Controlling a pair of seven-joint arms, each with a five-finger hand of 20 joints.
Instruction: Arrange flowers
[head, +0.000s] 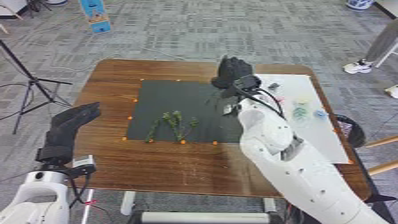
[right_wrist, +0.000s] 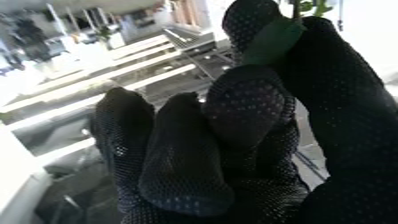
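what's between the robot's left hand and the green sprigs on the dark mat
The head view shows brown tabletop, then the dark mat, with an orange dot at its edge.

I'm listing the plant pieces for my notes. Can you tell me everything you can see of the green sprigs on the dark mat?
The green sprigs lie loosely side by side on the dark mat, left of its middle. They have thin stems with small, tufted green growth. The stems run towards the robot, ending by the orange marks at the mat's near edge. Whether they are real or artificial, I cannot tell. Neither the left hand nor the right hand touches them.
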